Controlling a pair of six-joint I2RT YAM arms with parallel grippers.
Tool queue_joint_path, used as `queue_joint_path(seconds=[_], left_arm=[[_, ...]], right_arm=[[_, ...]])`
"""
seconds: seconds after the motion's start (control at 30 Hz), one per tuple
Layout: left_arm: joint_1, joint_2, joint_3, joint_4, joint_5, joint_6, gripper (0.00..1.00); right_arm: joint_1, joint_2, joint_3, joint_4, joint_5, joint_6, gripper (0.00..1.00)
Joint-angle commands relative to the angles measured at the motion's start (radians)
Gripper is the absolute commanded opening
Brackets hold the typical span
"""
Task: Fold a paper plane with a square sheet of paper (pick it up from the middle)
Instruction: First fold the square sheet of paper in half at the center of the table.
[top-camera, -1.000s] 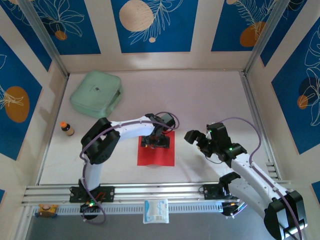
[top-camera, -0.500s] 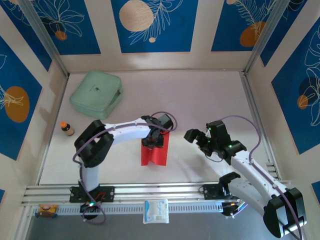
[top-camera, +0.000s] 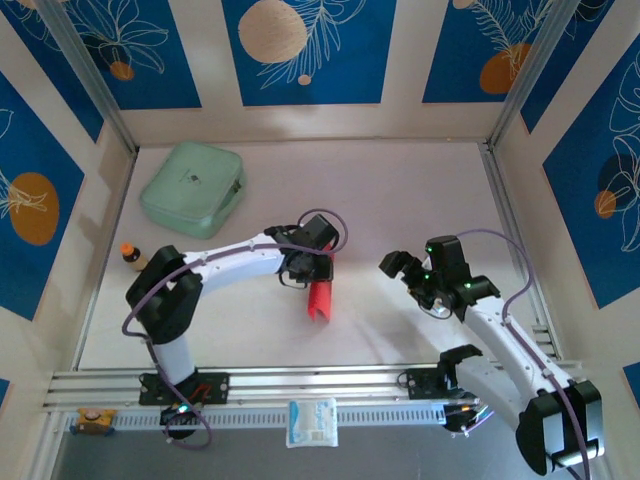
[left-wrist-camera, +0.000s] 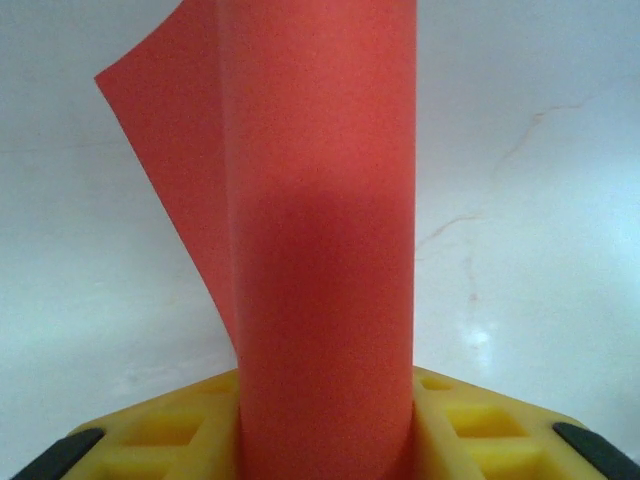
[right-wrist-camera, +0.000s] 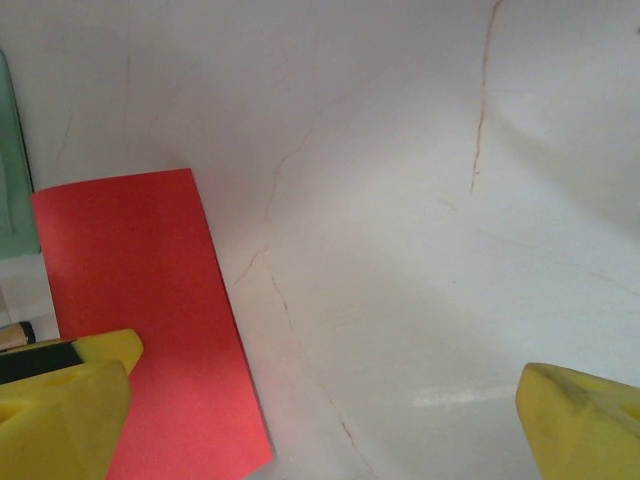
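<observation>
The square sheet of paper (top-camera: 320, 299) is bright red and bent double into a narrow curl, hanging over the middle of the table. My left gripper (top-camera: 308, 275) is shut on its middle. In the left wrist view the curled sheet (left-wrist-camera: 320, 200) rises between the yellow fingers (left-wrist-camera: 480, 430) of that gripper (left-wrist-camera: 325, 430), one corner flaring out at upper left. My right gripper (top-camera: 402, 266) stands wide open to the right of the sheet, apart from it. The right wrist view shows the sheet (right-wrist-camera: 140, 310) left of the open gripper (right-wrist-camera: 320, 420). A paper plane is out of view.
A mint-green case (top-camera: 193, 187) lies at the back left of the table. A small bottle (top-camera: 134, 258) stands by the left wall. A white packet (top-camera: 312, 422) rests on the front rail. Aluminium frame rails run along both sides.
The sheet lay flat a second ago. My left gripper closed on its middle and lifted it, so it now hangs bent double. The right gripper shifted slightly to the right.
</observation>
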Motion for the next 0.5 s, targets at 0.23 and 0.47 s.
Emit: queue_joint_path(seconds=[0.23, 0.47], left_arm=[[0.046, -0.093, -0.186, 0.612, 0.357, -0.176, 0.39], [0.054, -0.052, -0.268, 0.762, 0.405, -0.213, 0.39]], right_arm=[[-0.143, -0.004, 0.008, 0.101, -0.227, -0.029, 0.99], [-0.239, 0.007, -0.062, 0.269, -0.476, -0.05, 0.99]])
